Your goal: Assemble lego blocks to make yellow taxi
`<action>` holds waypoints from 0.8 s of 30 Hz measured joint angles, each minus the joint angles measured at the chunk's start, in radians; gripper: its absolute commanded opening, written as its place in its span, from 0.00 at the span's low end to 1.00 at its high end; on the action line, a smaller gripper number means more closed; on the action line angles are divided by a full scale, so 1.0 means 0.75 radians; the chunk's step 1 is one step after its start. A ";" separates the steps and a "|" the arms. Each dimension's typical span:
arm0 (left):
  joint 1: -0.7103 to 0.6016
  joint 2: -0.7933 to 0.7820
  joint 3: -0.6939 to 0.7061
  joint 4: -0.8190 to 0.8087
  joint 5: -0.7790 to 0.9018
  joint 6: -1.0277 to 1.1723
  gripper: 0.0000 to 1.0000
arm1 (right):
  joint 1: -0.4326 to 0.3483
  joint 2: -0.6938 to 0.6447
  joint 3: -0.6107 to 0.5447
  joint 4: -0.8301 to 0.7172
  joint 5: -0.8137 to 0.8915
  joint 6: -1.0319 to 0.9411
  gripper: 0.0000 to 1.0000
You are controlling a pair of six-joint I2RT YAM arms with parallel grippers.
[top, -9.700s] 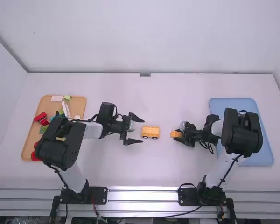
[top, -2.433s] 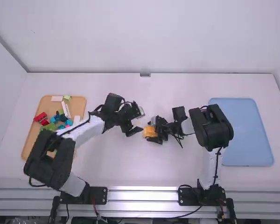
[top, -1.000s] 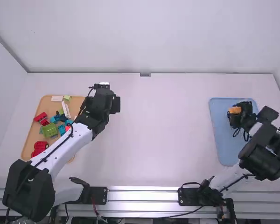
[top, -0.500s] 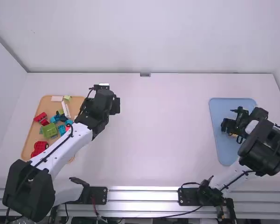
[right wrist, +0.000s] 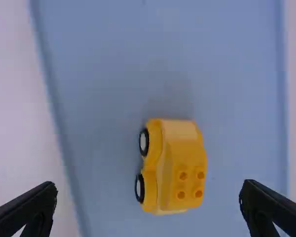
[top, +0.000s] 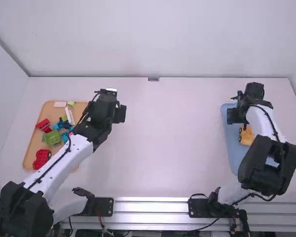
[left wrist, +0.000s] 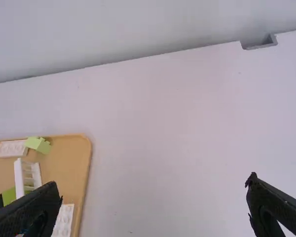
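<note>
On the right of the white desk [top: 172,158], inside the blue tray [top: 229,148]: yellow taxi [top: 246,136], upright, resting on the tray floor. Position nearer the tray's left rim than its right, roughly midway between near and far. Two black wheels [right wrist: 139,187] face left; four studs show on the roof. The taxi lies free of both sets of jaws.

Right gripper [top: 237,115]: above the far left part of the blue tray, farther from the arm bases than the taxi. Jaws spread wide, one at each side of the right wrist view, with the taxi seen between them but touching neither. In the high view the arm's white link passes close at the taxi's right.

Left gripper [top: 119,113]: over the desk, to the right of the tan tray [top: 84,107]. Jaws also wide apart, tips well separated.

Tan tray, left side of desk, holds loose parts. Far end: flat white block [top: 60,104], with a light green block [top: 71,103] just to its right. Nearer: white rail-shaped piece [top: 69,115], red pieces [top: 42,124] by the left rim, blue pieces [top: 58,126], green block [top: 52,138]. Near end: red car-shaped piece [top: 42,157].
</note>
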State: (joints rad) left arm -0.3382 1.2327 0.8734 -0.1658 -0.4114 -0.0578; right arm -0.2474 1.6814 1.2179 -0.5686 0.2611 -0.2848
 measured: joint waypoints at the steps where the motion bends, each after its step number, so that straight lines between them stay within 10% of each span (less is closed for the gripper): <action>1: -0.002 -0.014 0.000 -0.007 0.003 -0.001 0.99 | 0.041 -0.027 0.000 0.012 0.010 0.004 0.99; 14: -0.015 -0.142 -0.290 0.454 0.169 0.060 0.99 | 0.660 -0.205 -0.215 0.686 -0.172 -0.043 0.99; 24: 0.012 -0.310 -0.565 0.715 0.389 0.171 0.93 | 0.728 -0.223 -0.448 0.864 -0.213 -0.127 0.93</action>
State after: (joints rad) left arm -0.3290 1.0004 0.4496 0.3702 -0.1196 0.0708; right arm 0.2985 1.5143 0.8822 0.0792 0.1013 -0.3801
